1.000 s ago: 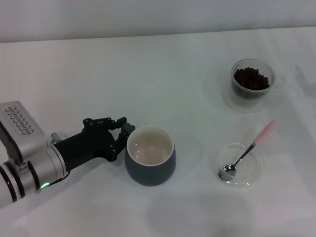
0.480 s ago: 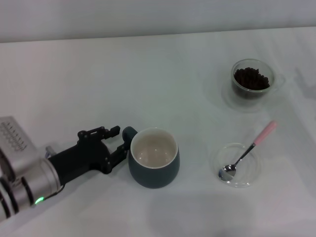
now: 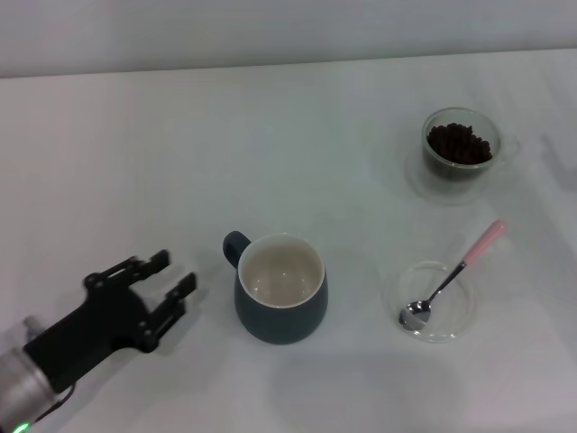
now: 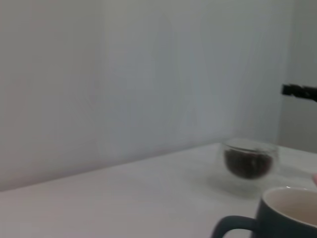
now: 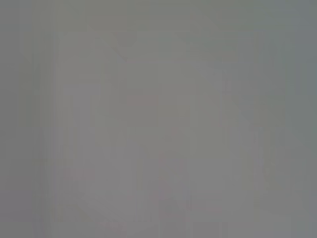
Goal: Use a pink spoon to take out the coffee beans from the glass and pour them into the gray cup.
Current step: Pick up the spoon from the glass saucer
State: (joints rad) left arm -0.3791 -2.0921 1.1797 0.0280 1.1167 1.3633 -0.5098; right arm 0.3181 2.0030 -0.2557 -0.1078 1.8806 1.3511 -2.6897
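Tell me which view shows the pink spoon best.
The head view: the pink spoon lies whole, bowl in the clear dish, handle over its rim. The left wrist view catches at most a sliver; the right wrist view shows nothing.

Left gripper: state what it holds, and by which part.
Nothing. The left gripper is open and empty, clear of the gray cup. The pink spoon lies untouched in its clear dish.
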